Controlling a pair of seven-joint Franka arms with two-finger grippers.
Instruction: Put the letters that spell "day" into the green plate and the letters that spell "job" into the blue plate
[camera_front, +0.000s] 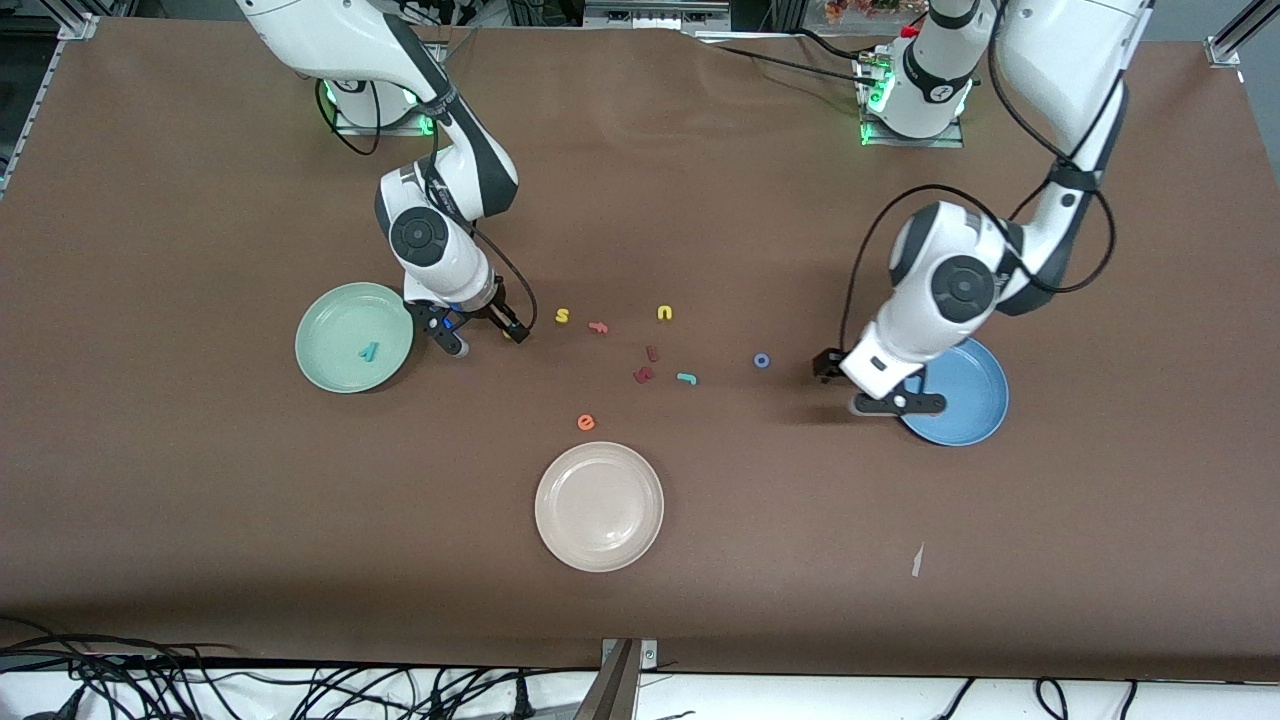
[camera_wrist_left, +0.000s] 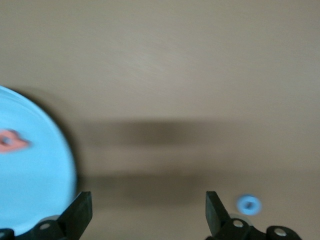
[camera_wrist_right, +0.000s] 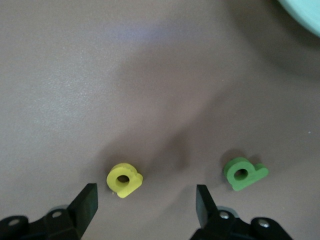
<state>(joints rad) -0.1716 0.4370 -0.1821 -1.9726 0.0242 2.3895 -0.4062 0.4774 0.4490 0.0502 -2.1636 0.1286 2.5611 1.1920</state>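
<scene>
Beside the round mint-green plate (camera_front: 352, 336), the right gripper (camera_wrist_right: 145, 200) spreads its jaws above a yellow foam "a" (camera_wrist_right: 124, 179); the left gripper (camera_wrist_left: 148, 210) gapes by the blue plate (camera_wrist_left: 30, 165).

I have the right arm reaching down from its base, elbow bent, wrist turned so the right gripper (camera_front: 485, 335) points at the table and sits low over it. Its fingers (camera_wrist_right: 86, 202) stand apart with a clear gap between them. My left arm arcs down from its own base, forearm sloped toward the table's middle, with the left gripper (camera_front: 872, 385) held higher. Its two fingers (camera_wrist_left: 80, 212) are spread wide, and nothing sits between them in the left wrist view.
</scene>
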